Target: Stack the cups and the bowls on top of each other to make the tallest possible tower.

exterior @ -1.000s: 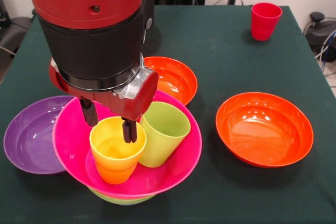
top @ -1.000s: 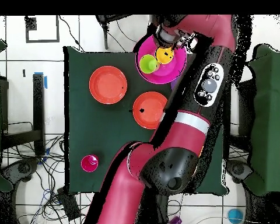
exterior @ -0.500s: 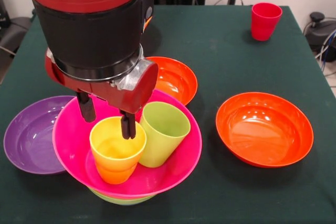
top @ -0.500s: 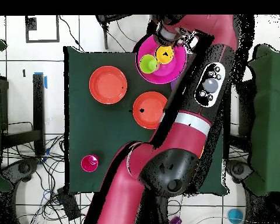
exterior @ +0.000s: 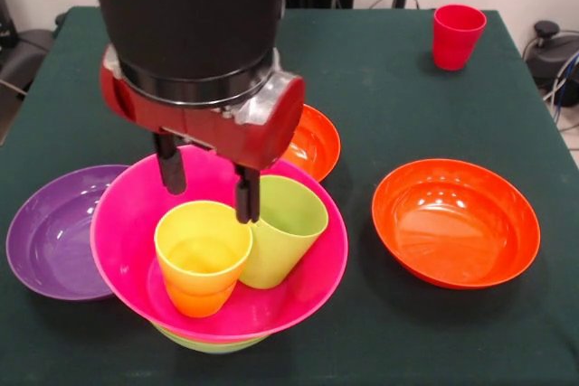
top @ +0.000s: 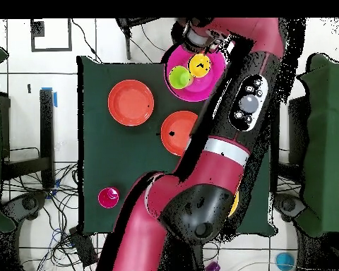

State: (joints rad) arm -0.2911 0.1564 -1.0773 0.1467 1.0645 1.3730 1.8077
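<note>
Change: over the last second the gripper (exterior: pixel 209 189) has lifted off the glossy yellow-orange plastic cup (exterior: pixel 201 257) and shifted toward the glossy lime-green plastic cup (exterior: pixel 280 228); before, its fingers straddled the yellow cup's rim, now they hang above it. The cups and bowls have not moved.
Jaws: parted and empty, one finger over the far rim of the yellow cup, the other in the gap between the two cups, touching neither as far as I can tell.
Tower: wide glossy magenta plastic bowl (exterior: pixel 303 282) nested on a lime-green plastic bowl (exterior: pixel 204 344) whose rim just shows beneath; the yellow cup stands upright and the lime-green cup leans beside it inside the magenta bowl, touching or nearly so.
Loose pieces: shallow purple plastic bowl (exterior: pixel 45 232) partly tucked under the magenta rim; deep orange plastic bowl (exterior: pixel 312 137) just behind the tower; shallow red-orange plastic bowl (exterior: pixel 455 221) well apart; small red plastic cup (exterior: pixel 456 35) near the far table corner.
Overhead: the arm covers much of the dark green table (top: pixel 116 152); magenta bowl and both cups show at the table's far edge.
Handling: the cups look light, stiff, thin-walled and slick, likely to tip or slide if nudged. Best hold, I judge, is pinching one wall at the rim, one finger inside, one outside. The bowls are too wide to span; take them by the rim.
Risk: the neighbouring cup leaves little room for the outer finger.
</note>
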